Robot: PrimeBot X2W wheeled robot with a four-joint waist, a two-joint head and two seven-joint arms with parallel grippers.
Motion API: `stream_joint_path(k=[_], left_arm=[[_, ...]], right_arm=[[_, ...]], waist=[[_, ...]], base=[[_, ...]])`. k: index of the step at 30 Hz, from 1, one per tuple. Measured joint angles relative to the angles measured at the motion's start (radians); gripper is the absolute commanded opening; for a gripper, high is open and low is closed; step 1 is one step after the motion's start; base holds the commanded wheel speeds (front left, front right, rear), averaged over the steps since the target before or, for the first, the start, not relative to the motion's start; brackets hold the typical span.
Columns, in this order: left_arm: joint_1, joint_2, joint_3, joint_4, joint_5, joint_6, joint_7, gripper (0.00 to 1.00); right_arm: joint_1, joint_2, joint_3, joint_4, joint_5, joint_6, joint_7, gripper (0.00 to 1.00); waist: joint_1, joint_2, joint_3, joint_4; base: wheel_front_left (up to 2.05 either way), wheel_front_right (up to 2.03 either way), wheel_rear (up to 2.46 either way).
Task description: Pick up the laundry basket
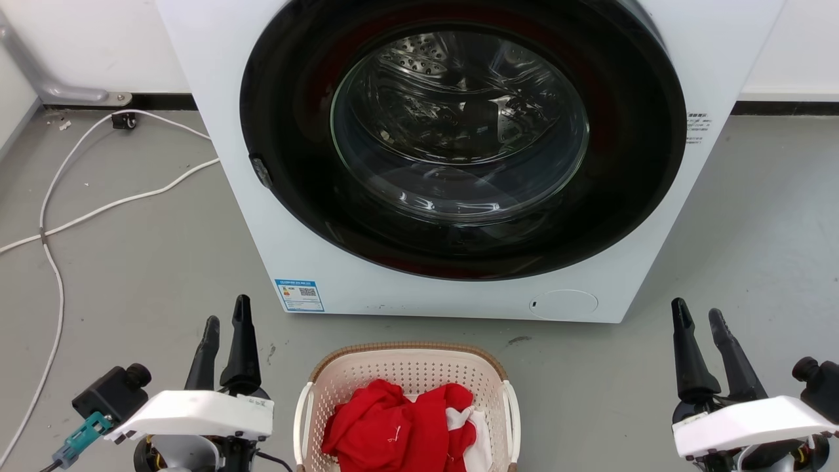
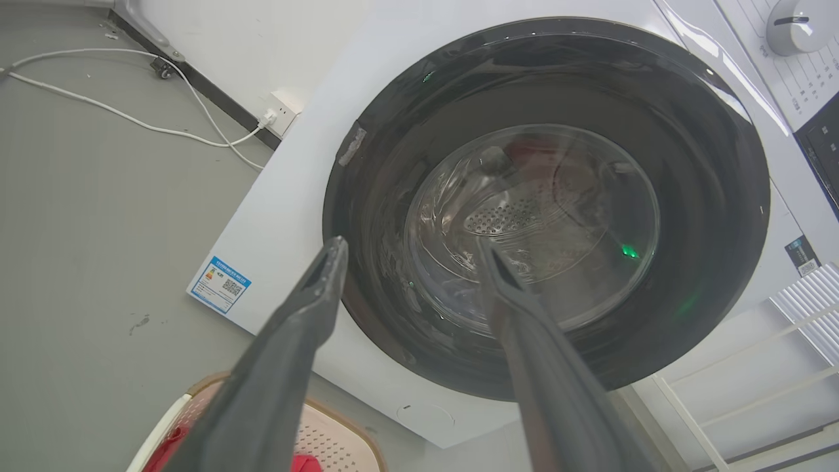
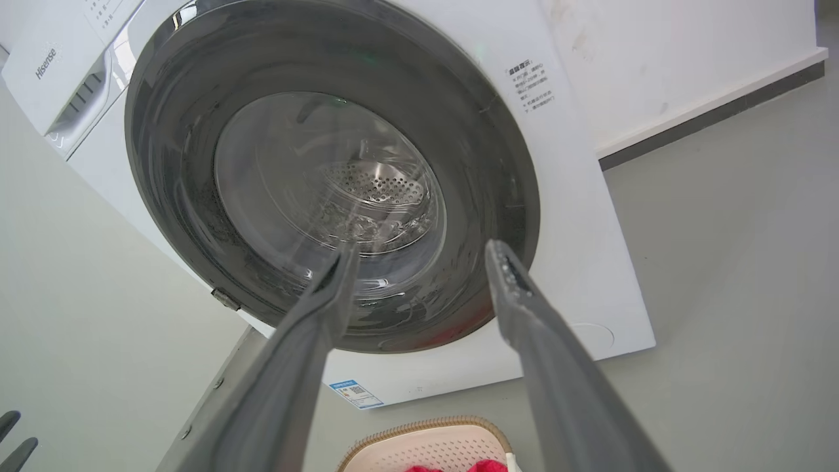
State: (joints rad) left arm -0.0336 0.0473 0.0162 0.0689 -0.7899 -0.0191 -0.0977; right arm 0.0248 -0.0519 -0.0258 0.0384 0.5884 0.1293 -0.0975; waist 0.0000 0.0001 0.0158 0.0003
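Note:
The laundry basket [image 1: 406,367], cream perforated plastic with a brown woven-look rim and white side handles, sits on the floor at the bottom middle of the head view, holding red and white cloth. Its corner shows low in the left wrist view [image 2: 334,436] and its rim low in the right wrist view [image 3: 426,446]. My left gripper [image 1: 226,314] stands open to the basket's left, apart from it. My right gripper [image 1: 698,313] stands open well to the basket's right. Nothing lies between either pair of fingers.
A white front-loading washing machine [image 1: 295,249] with a shut round glass door [image 1: 459,131] stands just behind the basket. White cables [image 1: 59,216] trail over the grey floor at the left. A white rack [image 2: 773,367] stands beside the machine.

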Motion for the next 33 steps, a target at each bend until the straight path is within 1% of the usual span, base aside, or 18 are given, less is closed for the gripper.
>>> stream_joint_path(k=[15,33], left_arm=[[0.017,0.0,-0.007,-0.031,0.173,0.002,-0.043,1.0],[0.038,0.001,-0.015,-0.051,0.348,0.012,-0.087,1.0]], right_arm=[[0.022,0.0,0.014,-0.038,-0.202,0.0,-0.043,1.0],[0.048,0.0,0.02,-0.079,-0.403,0.0,-0.088,1.0]], waist=[[0.0,0.0,0.002,-0.002],[0.0001,0.0,0.002,0.001]], base=[[0.0,0.0,0.0],[0.0,0.0,0.0]])
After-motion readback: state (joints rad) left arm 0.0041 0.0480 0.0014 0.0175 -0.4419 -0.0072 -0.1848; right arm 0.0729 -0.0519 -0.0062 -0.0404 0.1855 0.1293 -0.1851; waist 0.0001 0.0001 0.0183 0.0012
